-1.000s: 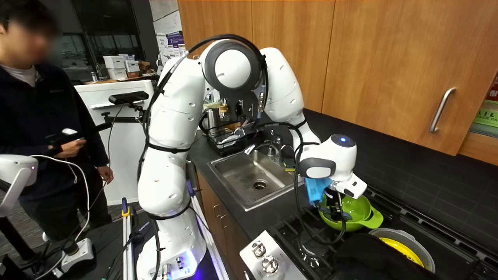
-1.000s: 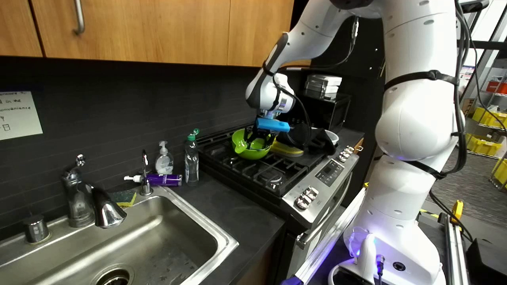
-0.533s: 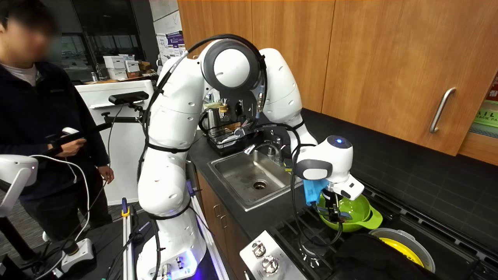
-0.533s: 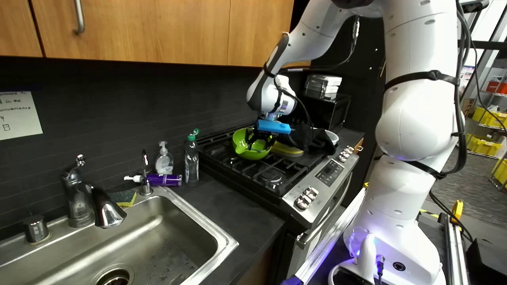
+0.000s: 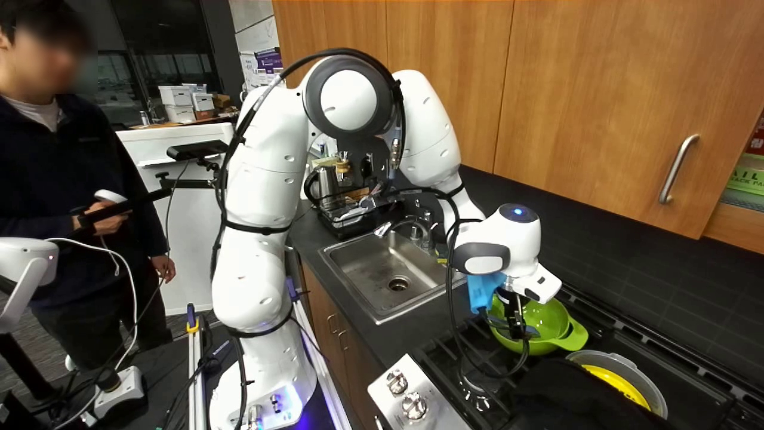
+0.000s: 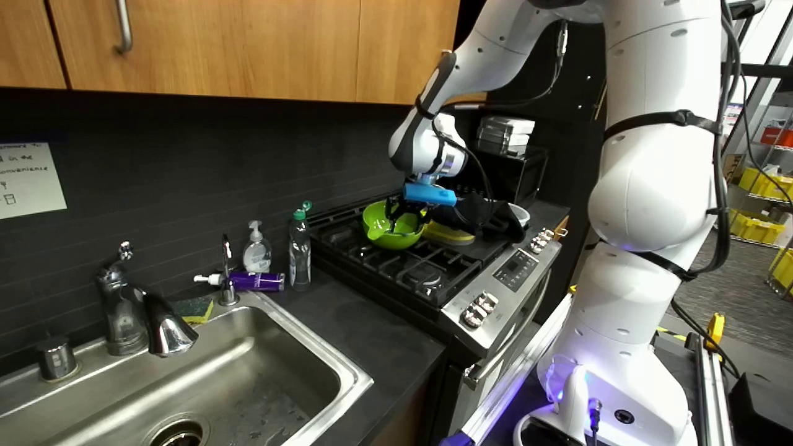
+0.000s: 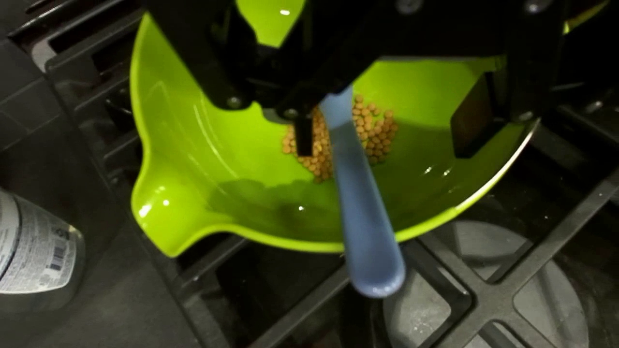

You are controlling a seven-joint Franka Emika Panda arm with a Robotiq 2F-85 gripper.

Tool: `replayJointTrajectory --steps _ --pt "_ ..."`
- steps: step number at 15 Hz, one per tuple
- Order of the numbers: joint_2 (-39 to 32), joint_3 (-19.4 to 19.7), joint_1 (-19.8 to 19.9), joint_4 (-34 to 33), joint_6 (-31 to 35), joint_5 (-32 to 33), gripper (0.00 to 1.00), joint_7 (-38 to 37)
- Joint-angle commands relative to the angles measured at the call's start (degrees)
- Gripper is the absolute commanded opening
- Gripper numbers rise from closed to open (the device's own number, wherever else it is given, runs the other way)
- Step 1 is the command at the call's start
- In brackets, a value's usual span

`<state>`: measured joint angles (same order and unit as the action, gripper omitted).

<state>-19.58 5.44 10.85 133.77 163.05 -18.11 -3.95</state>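
Hovering over the green bowl, the gripper has its two fingers spread well apart, with nothing gripped between them. Seen from the wrist, the blue handle of some utensil runs through that gap, nearer to one finger than to the other, with room to spare on both sides. (Its upper end slips out of sight beneath the gripper, so I can't say what shape it has.) The rounded end pokes out past the bowl's rim, above the grate. Down in the bowl lies a patch of round tan pellets, and the handle crosses over them. How deep the fingers reach into the bowl I can't tell.

The bowl sits upright on the stove, its spout pointing towards the counter by the sink. Near it are a heap of black cloth and a grey tub with something yellow inside. A blue block is fixed to the arm just above the gripper.

Behind the sink, a green-capped bottle and a pump bottle stand upright, while a purple bottle lies on its side. A sponge rests near the tap. Off to one side, a person in dark clothes holds a white controller.
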Motion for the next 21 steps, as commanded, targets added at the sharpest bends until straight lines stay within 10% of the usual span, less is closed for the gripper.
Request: replayJointTrajectory --steps 1,16,21 --pt "3.2 1.0 -0.9 2.5 0.6 1.8 0.74 -2.0" --pt "5.7 0.3 -1.9 5.8 1.5 2.3 0.78 -0.4" --pt "6.0 0.6 -1.7 6.2 1.0 4.2 0.66 0.3"
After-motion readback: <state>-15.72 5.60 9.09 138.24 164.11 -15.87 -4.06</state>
